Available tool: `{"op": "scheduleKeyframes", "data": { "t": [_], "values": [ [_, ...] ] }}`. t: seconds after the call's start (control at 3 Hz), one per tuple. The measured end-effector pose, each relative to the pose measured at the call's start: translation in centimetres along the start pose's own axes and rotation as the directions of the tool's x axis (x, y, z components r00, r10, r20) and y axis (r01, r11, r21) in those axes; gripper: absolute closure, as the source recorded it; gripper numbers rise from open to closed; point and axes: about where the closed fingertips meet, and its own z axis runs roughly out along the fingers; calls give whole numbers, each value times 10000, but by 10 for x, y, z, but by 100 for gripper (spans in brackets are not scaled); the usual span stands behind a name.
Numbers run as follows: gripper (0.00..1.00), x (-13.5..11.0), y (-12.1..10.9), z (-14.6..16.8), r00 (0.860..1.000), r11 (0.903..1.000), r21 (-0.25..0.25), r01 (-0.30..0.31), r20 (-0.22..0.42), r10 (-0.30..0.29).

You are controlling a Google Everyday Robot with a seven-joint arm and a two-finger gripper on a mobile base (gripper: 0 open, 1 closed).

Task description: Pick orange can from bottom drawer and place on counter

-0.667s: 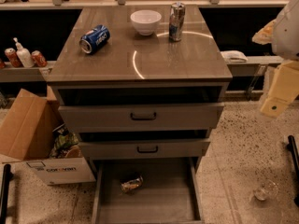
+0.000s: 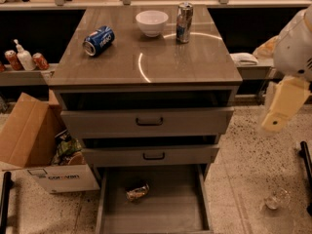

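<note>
- One wide counter (image 2: 146, 62) is the biggest thing. You see a blue can (image 2: 99, 40), a white bowl (image 2: 151, 22) and a tall silver can (image 2: 184, 22) on it, but no orange can, so the putting-down part is left
- The bottom drawer (image 2: 170, 211) is pulled out and you look down onto its flat grey floor, so that part looks ready
- The gripper (image 2: 279, 113) hangs out to the right, past the counter's side, well apart from the bottom drawer; you cannot tell if it is spread or closed
- The orange can (image 2: 137, 192) lies on its side on the drawer floor, left of the middle; it is small, shiny and dented, and I think the grab is not begun
</note>
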Motion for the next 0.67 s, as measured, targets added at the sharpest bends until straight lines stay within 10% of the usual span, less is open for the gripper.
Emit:
{"op": "scheduleKeyframes", "data": {
  "t": [0.33, 0.67],
  "values": [
    [0, -11, 20, 60, 9890, 9946, -1011, 240, 1475, -89],
    [0, -31, 54, 132, 9442, 9730, -2289, 292, 3258, 483]
  ]
}}
